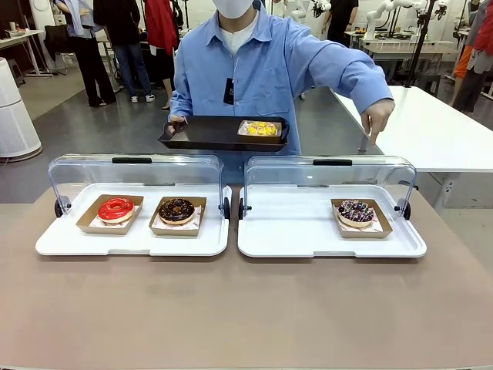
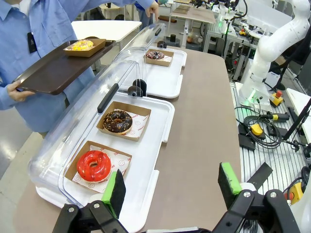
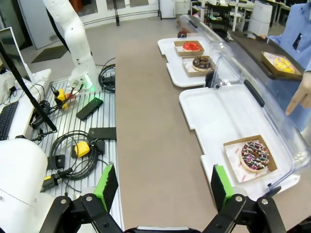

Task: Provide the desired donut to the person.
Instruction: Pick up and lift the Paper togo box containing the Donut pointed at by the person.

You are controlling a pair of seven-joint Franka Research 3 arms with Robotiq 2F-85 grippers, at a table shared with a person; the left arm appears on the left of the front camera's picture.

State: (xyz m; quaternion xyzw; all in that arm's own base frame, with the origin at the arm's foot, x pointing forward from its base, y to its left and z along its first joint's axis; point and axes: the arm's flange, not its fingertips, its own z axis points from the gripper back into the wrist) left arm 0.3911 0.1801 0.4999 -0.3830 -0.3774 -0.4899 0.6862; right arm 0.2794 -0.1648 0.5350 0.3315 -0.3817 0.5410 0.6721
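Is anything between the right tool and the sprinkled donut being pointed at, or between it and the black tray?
Nothing visible blocks the open right tool from the sprinkled donut. The raised clear lid stands between it and the black tray.

The person (image 1: 269,69) is cut off at the front view's top edge, and the black tray (image 1: 208,137) and worktop (image 1: 246,308) hide the legs. The chest badge (image 1: 229,90) is too small to read. The right wrist view's right edge leaves 1 sleeve (image 3: 297,29) and 1 pointing finger (image 3: 294,104).
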